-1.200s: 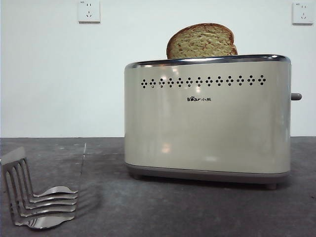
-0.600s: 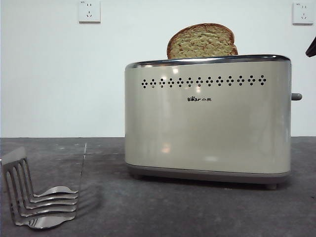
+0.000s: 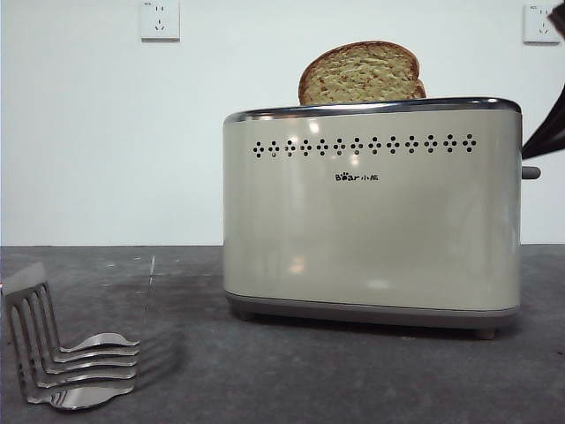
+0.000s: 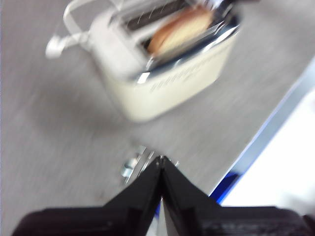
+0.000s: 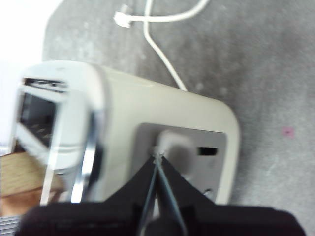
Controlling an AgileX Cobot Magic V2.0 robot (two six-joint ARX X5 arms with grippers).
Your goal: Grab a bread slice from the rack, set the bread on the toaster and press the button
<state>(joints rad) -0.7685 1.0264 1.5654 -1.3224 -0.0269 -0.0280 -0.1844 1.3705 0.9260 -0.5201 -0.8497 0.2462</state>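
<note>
The slice of bread (image 3: pixel 360 73) stands upright in a slot of the cream toaster (image 3: pixel 371 212), its domed top above the chrome rim; it also shows in the left wrist view (image 4: pixel 179 30) and the right wrist view (image 5: pixel 19 177). The silver rack (image 3: pixel 66 349) sits empty at the front left. The dark-grey button (image 3: pixel 530 173) sticks out of the toaster's right end. My right gripper (image 5: pixel 156 156) is shut, its tips right above the button (image 5: pixel 172 142); it shows as a black tip at the right edge of the front view (image 3: pixel 549 132). My left gripper (image 4: pixel 161 160) is shut and empty, high above the rack (image 4: pixel 140 164).
A white power cord (image 5: pixel 162 44) runs on the grey table behind the toaster. Two white wall sockets (image 3: pixel 160 19) are on the back wall. The table's edge, with a blue strip (image 4: pixel 266 137), shows in the left wrist view.
A black gripper tip has come in at the right edge of the front view and moved down toward the button. Bread, toaster and rack have not moved.
</note>
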